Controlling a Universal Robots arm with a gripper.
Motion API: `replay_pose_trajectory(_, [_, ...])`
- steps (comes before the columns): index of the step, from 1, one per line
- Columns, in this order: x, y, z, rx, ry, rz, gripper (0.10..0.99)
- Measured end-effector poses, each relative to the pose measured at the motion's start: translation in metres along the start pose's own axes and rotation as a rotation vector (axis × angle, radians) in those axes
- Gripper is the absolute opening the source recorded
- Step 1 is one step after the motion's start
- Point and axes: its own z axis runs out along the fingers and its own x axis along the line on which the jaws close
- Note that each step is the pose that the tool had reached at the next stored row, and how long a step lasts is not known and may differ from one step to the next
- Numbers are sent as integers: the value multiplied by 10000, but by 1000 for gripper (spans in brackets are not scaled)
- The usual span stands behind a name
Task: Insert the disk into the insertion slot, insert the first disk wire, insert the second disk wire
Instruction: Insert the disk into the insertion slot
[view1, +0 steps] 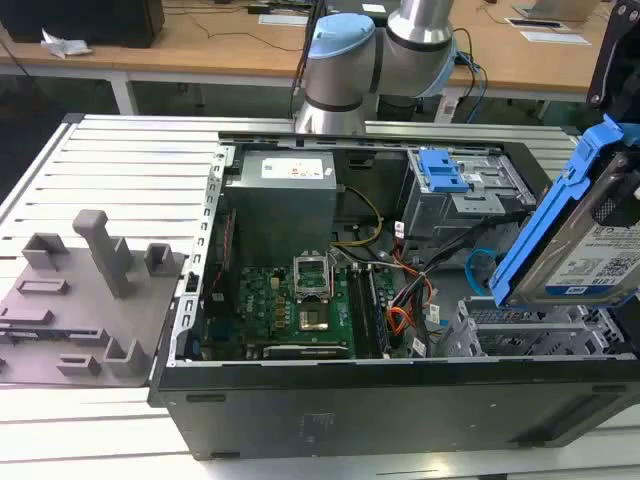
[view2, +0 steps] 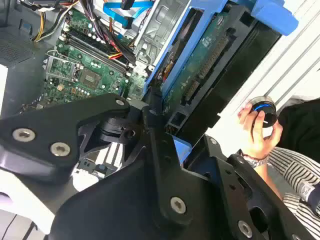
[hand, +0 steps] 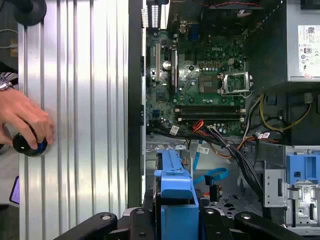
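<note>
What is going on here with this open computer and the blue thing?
A robot arm's gripper holds the disk in its blue carrier frame, tilted above the open computer case. The disk hangs just over the insertion slot, the silver perforated cage at the exterior view's right, and is not yet inside it. Beside the case, a person's hand rests on a round black and blue knob on the ribbed metal table.

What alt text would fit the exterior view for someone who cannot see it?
A blue-framed disk hangs tilted above the silver slot at the exterior view's right, over an open computer case. A robot arm stands behind the case; a grey fixture lies at the exterior view's left.
</note>
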Motion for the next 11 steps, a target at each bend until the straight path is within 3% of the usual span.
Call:
replay_pose_trajectory(7, [0, -3, 88, 0, 9, 0, 365])
replay_pose_trajectory(11, [-1, -7, 175, 0, 9, 0, 365])
